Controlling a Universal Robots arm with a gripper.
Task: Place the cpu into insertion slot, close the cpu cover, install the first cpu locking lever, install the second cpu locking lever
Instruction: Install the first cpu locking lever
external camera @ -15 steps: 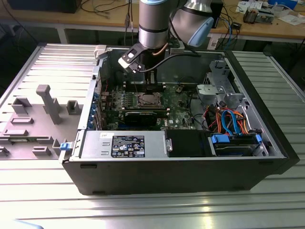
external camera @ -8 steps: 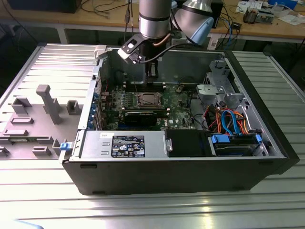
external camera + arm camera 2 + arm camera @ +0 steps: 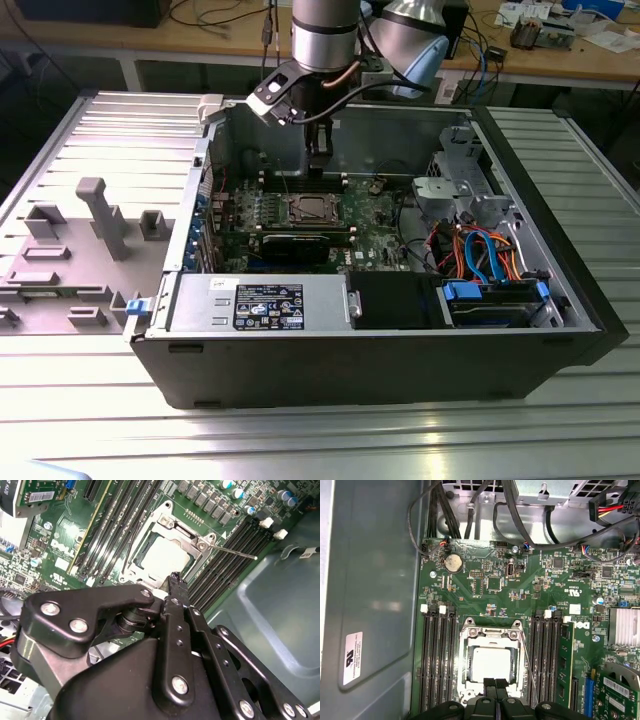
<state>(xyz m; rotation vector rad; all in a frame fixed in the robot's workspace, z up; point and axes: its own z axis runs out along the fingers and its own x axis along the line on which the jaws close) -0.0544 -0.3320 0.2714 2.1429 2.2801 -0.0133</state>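
Observation:
The cpu (image 3: 491, 664) lies flat in the insertion slot (image 3: 470, 692) on the green motherboard, its pale silver top showing in both wrist views (image 3: 166, 557). The cpu cover (image 3: 491, 634) rests down around it as a grey frame. A thin lever rod (image 3: 232, 553) sticks out sideways from one socket corner, and a second lever rod (image 3: 528, 667) runs at a slant past the frame. My gripper (image 3: 495, 682) hovers over the socket's edge with both black fingertips pressed together and nothing between them. In the exterior view the gripper (image 3: 320, 150) hangs inside the case above the socket (image 3: 305, 210).
Long black memory slots (image 3: 437, 660) flank the socket on both sides. The case wall (image 3: 375, 605) stands close by. A round coin battery (image 3: 453, 563), cables (image 3: 480, 250) and a drive cage (image 3: 455, 190) fill the exterior view's right. The power supply (image 3: 260, 300) sits at the front.

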